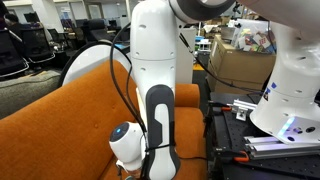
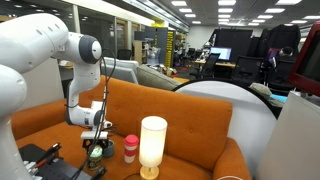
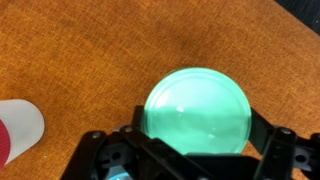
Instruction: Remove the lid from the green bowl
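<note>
1. The white arm [image 2: 85,50] reaches down from the upper left in an exterior view, and the tool [image 2: 97,143] hangs low over the orange sofa [image 2: 118,166].
2. The green bowl [image 2: 97,154] stands on the sofa directly under the tool. In this view it shows only as a small green shape below the black tool.
3. In the wrist view, the round pale green lid [image 3: 197,108] fills the middle of the picture. It lies flat and it is still on the bowl, so the bowl itself is covered.
4. In the wrist view, the tool [image 3: 196,140] comes in from the bottom edge. Its black fingers [image 3: 132,135] stand apart, one on each side of the lid and close to its rim.
5. The fingers seem to press on the lid and not only stand beside it, so the tool is most likely gripping it.
6. A red and white cup [image 3: 15,130] stands on the sofa near the bowl, apart from it. The same cup [image 2: 130,148] is seen in an exterior view, between the bowl and a tall white cylinder [image 2: 152,143].
7. In an exterior view, the arm [image 1: 155,60] stands in front of the camera and hides the bowl and the tool.
</note>
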